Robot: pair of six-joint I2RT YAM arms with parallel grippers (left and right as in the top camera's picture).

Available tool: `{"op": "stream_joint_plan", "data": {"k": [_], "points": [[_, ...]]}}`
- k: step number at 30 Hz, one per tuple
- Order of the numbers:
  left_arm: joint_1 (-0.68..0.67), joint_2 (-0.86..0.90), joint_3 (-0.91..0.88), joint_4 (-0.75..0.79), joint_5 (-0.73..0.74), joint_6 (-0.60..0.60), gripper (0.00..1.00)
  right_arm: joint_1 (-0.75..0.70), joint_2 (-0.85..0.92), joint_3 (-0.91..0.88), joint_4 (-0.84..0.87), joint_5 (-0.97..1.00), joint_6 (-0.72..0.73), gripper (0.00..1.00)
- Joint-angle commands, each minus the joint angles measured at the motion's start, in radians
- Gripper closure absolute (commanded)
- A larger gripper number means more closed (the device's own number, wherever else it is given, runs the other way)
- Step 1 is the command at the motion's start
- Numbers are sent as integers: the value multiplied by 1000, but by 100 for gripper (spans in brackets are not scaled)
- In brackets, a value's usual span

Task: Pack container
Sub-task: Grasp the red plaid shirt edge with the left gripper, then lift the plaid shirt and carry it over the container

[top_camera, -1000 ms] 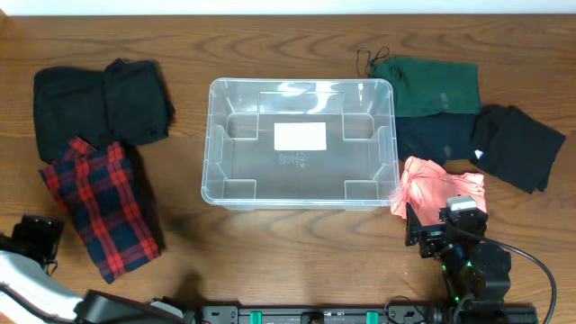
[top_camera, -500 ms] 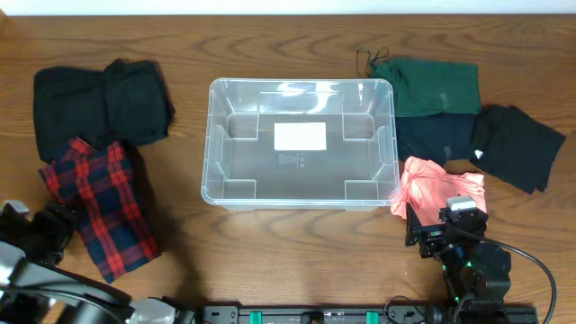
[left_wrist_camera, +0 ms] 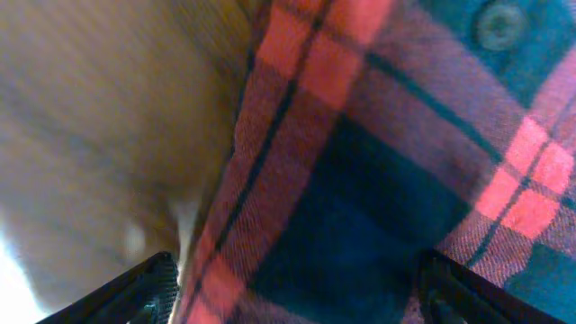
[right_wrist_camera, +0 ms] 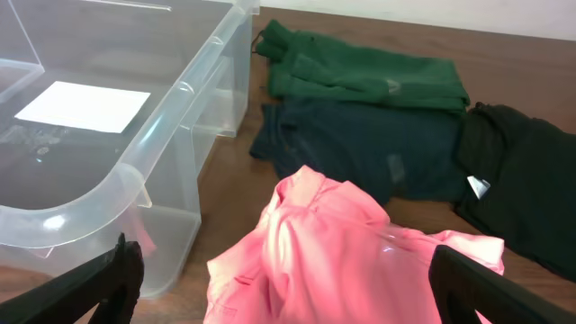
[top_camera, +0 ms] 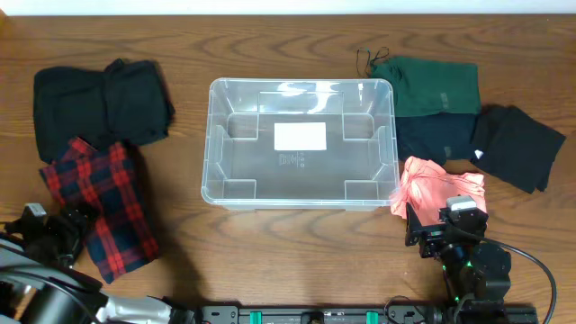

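Over on the far left, the left end effector is low at the middle of the red-and-navy plaid shirt's left edge, jaws spread wide with the cloth's edge between the 2 fingers, nothing clamped as far as the blurred wrist view shows. Just behind the plaid lies a black folded garment, the 2 touching and partly overlapped. Moving to the middle, the container sits upright and open on the wooden surface, and through its clear walls you see only the white label on the base: 0 items inside. To the right, 4 more pieces wait: a green garment at the back, a dark navy one just in front of it and right beside the bin's wall, a second black piece furthest right, and a crumpled pink garment nearest the front, close to the bin's right corner. The right end effector hangs above the near edge of that pink piece, jaws at full spread, holding nothing. So by my reading the packing has barely begun: 6 garments out on the surface, none in, and the plaid shirt looks like the first candidate for a pick.
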Motion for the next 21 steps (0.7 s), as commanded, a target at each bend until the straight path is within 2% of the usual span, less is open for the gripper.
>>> {"op": "stream_joint_plan", "data": {"k": [1,6,11,15,19,21], "points": [[3,65,-8,2,24,20,16,-8,-6,-3,-1,-8,13,1],[-5,117,-8,10,145,43,16,-8,-6,-3,-1,-8,13,1],[-29,120,-7,13,205,76,29,-8,-6,-3,-1,-8,13,1],[-44,120,-7,8,234,77,47,-8,-6,-3,-1,-8,13,1],[-42,113,5,-36,341,76,76,-8,-6,-3,-1,-8,13,1],[-42,95,31,-92,370,76,81,-8,-6,-3,-1,-8,13,1]]}}
